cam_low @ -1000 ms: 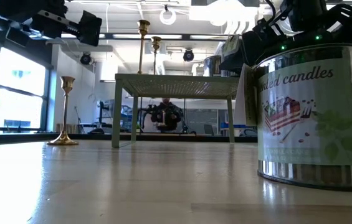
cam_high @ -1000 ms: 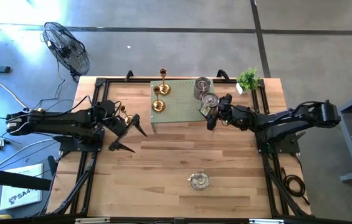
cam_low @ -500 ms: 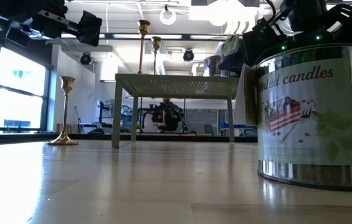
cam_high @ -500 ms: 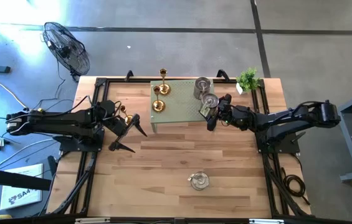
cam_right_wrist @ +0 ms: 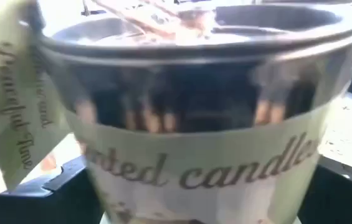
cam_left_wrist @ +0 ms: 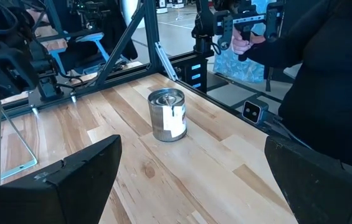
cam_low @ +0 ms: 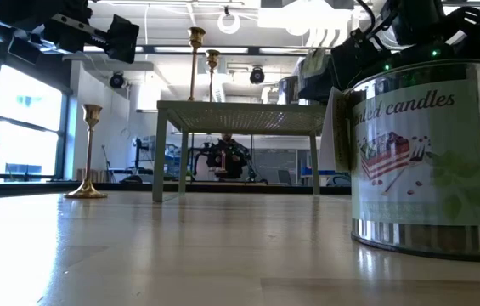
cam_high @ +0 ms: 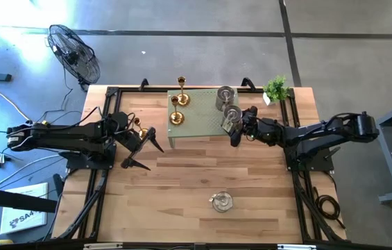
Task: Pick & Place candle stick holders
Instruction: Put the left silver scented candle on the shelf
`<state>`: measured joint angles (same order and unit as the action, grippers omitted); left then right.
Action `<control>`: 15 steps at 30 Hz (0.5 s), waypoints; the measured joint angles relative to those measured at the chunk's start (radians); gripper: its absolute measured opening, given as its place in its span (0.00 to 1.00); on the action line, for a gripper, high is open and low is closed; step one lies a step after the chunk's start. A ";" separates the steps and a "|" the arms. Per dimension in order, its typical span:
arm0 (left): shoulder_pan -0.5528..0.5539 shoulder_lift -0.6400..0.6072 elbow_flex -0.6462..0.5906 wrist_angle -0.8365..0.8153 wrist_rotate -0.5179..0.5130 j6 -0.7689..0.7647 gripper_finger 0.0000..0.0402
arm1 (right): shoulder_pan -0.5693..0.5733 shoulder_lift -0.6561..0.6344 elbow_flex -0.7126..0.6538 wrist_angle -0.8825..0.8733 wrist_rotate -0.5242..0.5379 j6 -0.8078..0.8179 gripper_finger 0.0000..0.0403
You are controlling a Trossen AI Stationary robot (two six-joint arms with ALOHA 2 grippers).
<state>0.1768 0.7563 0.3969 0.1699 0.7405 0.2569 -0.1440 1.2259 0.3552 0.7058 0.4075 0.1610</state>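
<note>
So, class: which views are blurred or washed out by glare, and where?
Right wrist view: the silvery candle tin with a paper label fills the picture, soft and blurred. Low view: ceiling lights blow out white above the green mesh stand. High view: the floor at the top left is washed out.

A: What stays hidden?

B: In the right wrist view a silvery candle tin (cam_right_wrist: 200,118) fills the frame; its base is cut off, its printed label (cam_right_wrist: 207,168) is blurred, and the right gripper's fingers are covered by it.

A: And from above?

B: The right gripper (cam_high: 238,129) sits at the raised green stand's (cam_high: 197,125) right edge beside a tin (cam_high: 232,115), too small to tell whether the fingers touch it.

A: The low view?

B: The near tin (cam_low: 422,153) is cut by the right edge and hides the tabletop behind it. The left gripper's (cam_left_wrist: 185,171) fingers (cam_left_wrist: 63,180) run off the frame's top.
</note>
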 joint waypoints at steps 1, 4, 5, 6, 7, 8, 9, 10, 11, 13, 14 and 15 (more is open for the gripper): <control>0.000 0.000 0.000 0.000 0.000 0.000 0.97 | 0.000 0.000 0.001 -0.004 0.002 0.003 0.99; 0.000 0.000 0.000 0.000 0.000 0.000 0.97 | -0.001 0.000 0.001 -0.019 0.003 0.043 0.99; 0.000 0.000 0.000 0.000 0.000 0.000 0.97 | -0.002 0.000 0.001 -0.018 0.003 0.048 0.99; 0.000 0.000 0.000 0.000 0.000 0.000 0.97 | -0.002 0.000 0.001 -0.016 0.002 0.049 0.99; 0.000 0.000 0.000 0.000 0.000 0.000 0.97 | -0.002 0.000 0.001 -0.017 0.003 0.049 0.99; 0.000 0.000 0.000 0.000 0.000 0.000 0.97 | -0.002 0.000 0.001 -0.017 0.003 0.049 0.99; 0.000 0.000 0.000 0.000 0.000 0.000 0.97 | -0.002 0.000 0.001 -0.016 0.003 0.049 0.99; 0.000 0.000 0.000 0.000 0.000 0.000 0.97 | -0.002 0.000 0.001 -0.014 0.002 0.049 0.99; 0.000 0.000 0.000 0.000 0.000 0.000 0.97 | -0.002 0.000 0.001 -0.011 0.002 0.049 0.99; 0.000 0.000 0.000 0.000 0.000 0.000 0.97 | -0.002 0.000 0.001 -0.008 0.001 0.049 0.99; 0.000 0.000 0.000 0.000 0.000 0.000 0.97 | -0.002 0.000 0.001 -0.008 0.002 0.048 0.99; 0.000 0.000 0.000 0.000 0.000 0.000 0.97 | -0.002 -0.001 0.001 -0.007 0.001 0.047 0.99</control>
<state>0.1768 0.7563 0.3969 0.1703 0.7403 0.2569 -0.1459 1.2252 0.3561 0.6986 0.4089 0.2077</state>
